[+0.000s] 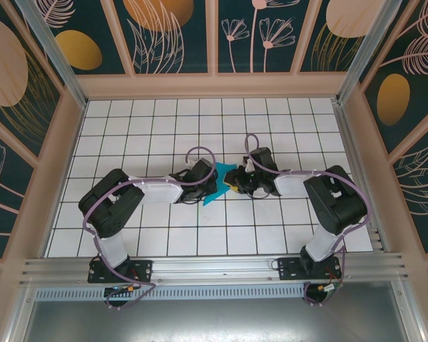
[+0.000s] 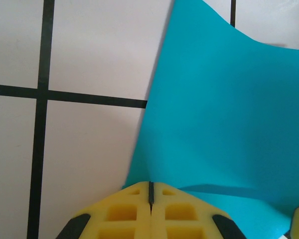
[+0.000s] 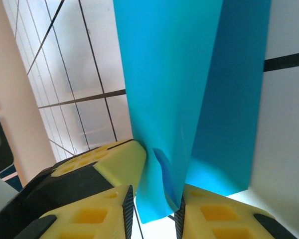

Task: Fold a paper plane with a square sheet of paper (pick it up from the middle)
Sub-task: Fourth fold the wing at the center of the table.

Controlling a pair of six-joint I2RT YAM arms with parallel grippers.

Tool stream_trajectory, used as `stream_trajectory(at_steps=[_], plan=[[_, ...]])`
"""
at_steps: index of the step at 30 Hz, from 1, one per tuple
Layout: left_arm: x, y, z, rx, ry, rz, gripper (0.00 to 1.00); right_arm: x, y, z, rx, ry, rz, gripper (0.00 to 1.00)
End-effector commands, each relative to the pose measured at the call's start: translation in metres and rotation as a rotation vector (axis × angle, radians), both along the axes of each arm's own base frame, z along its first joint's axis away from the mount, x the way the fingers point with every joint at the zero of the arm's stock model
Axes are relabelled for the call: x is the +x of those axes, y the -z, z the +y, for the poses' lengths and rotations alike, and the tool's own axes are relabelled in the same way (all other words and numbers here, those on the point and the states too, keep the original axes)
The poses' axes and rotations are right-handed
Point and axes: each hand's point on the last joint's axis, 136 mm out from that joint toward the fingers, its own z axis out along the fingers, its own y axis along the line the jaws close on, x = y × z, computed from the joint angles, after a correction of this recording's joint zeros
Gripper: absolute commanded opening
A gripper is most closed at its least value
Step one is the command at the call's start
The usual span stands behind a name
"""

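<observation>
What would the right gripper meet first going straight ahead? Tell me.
The square sheet of paper: it hangs between the parted fingers of the right gripper, so it would slide deeper in. Beyond lies the tiled table; how far is unclear.

Teal sheet (image 1: pixel 216 188), creased and bowed; near edge pinched in left claw (image 2: pixel 150 193), fold hanging between right claw (image 3: pixel 156 203) jaws.
</observation>
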Motion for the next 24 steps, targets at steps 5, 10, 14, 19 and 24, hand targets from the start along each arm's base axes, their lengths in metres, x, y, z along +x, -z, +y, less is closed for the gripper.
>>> stream_trajectory(at_steps=[5, 10, 14, 19, 24], plan=[[-0.003, -0.007, -0.001, 0.02, 0.025, 0.004, 0.02, -0.011, 0.006, 0.008, 0.032, -0.101, 0.015, 0.26], [0.005, -0.038, -0.006, -0.001, 0.04, -0.055, 0.07, -0.007, 0.013, 0.006, 0.007, -0.123, 0.022, 0.22], [0.006, -0.052, -0.007, -0.019, 0.046, -0.079, 0.11, -0.001, 0.011, 0.008, 0.011, -0.111, 0.007, 0.14], [0.004, -0.082, -0.003, -0.063, 0.051, -0.139, 0.15, 0.007, 0.001, 0.004, 0.009, -0.073, -0.026, 0.04], [-0.004, -0.103, 0.001, -0.126, 0.083, -0.221, 0.29, 0.012, -0.018, -0.005, -0.02, -0.016, -0.058, 0.03]])
